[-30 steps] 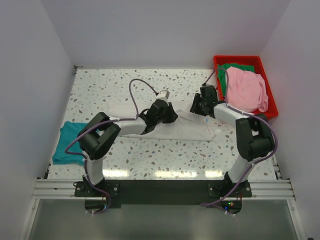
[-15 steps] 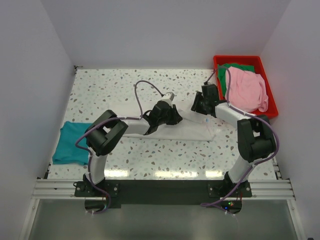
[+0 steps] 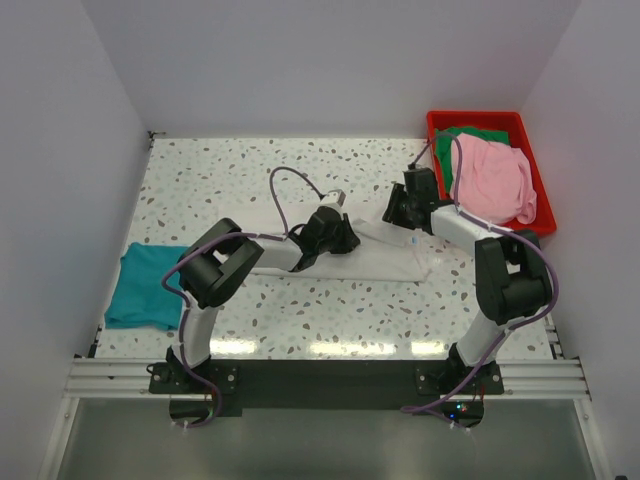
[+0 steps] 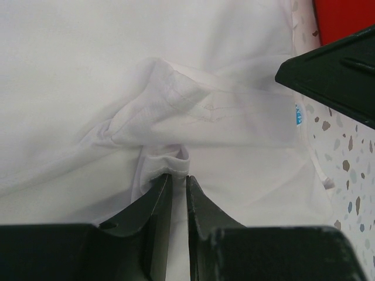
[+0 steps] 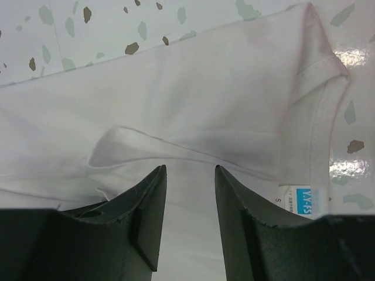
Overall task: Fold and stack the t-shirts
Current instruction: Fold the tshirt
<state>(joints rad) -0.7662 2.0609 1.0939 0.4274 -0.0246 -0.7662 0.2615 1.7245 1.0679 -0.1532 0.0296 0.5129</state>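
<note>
The off-white t-shirt (image 3: 385,260) lies partly folded in the middle of the table. In the left wrist view my left gripper (image 4: 179,175) is slightly open at a small raised fold of this shirt (image 4: 117,70). From above, the left gripper (image 3: 347,240) sits just right of the shirt's middle. My right gripper (image 3: 396,212) rests at the shirt's upper right corner. Its jaws (image 5: 190,168) stand open over the cloth (image 5: 205,93), beside the collar (image 5: 319,117) and neck label (image 5: 302,199). A folded teal t-shirt (image 3: 148,285) lies at the table's left edge.
A red bin (image 3: 528,128) at the back right holds a pink t-shirt (image 3: 490,180) over a green one (image 3: 470,133). The speckled table (image 3: 220,170) is walled on three sides. The right gripper's black body (image 4: 334,76) shows close by in the left wrist view.
My left arm has lowered onto the white shirt, and its jaws have closed a little at a fold. The right arm has stayed put.
</note>
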